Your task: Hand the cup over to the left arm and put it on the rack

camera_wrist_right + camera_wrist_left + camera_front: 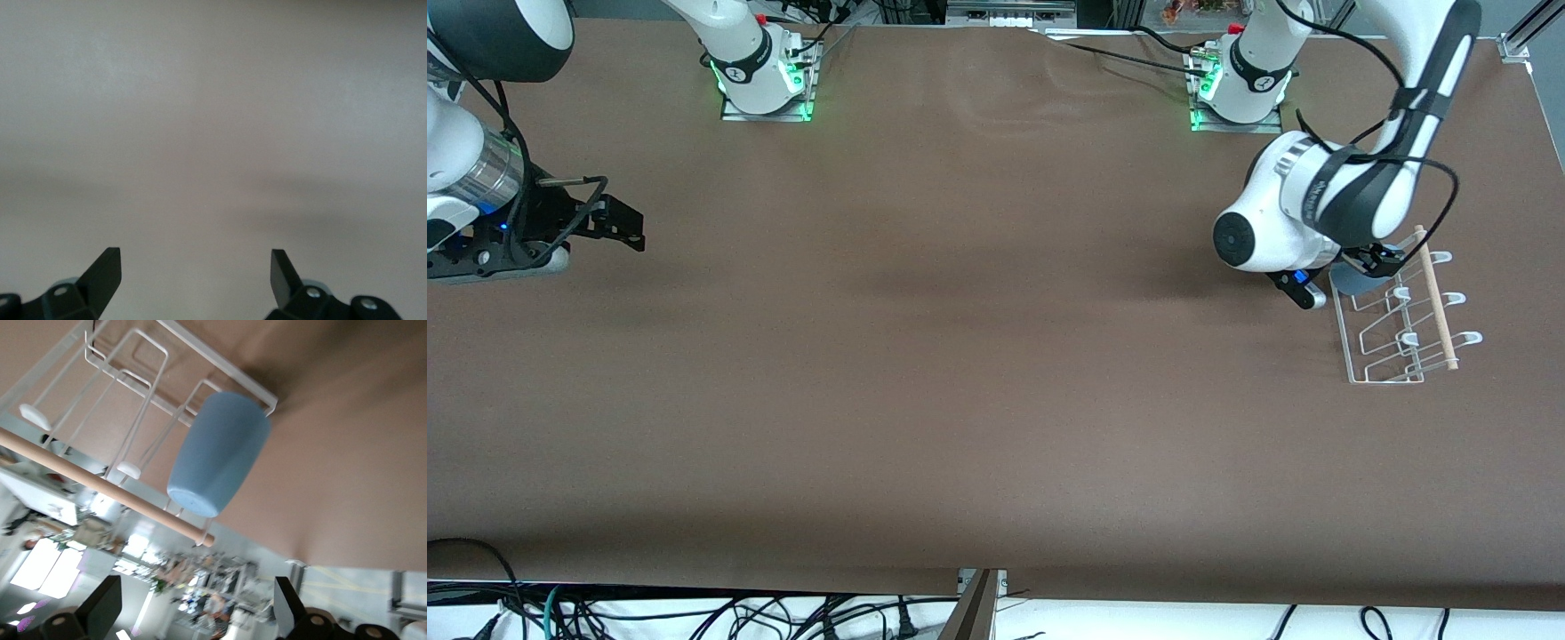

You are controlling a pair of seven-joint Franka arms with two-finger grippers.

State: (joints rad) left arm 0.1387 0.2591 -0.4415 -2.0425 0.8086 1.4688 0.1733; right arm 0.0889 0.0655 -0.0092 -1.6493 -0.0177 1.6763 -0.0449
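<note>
The light blue cup (pixel 219 453) rests tilted on the white wire rack (pixel 143 367), beside the end of its wooden dowel (pixel 100 483). In the front view only a sliver of the cup (pixel 1352 284) shows under the left arm, at the end of the rack (pixel 1383 380) farthest from the front camera. My left gripper (pixel 195 600) is open and drawn back from the cup, holding nothing; it hovers by the rack (pixel 1376 260). My right gripper (pixel 627 227) waits open and empty over the table at the right arm's end (pixel 195 263).
The rack's looped hooks (pixel 1467 338) and dowel (pixel 1436 298) stand up close to the left gripper. The brown table (pixel 960 356) spreads wide between the two arms. Cables lie along the table's edge nearest the front camera.
</note>
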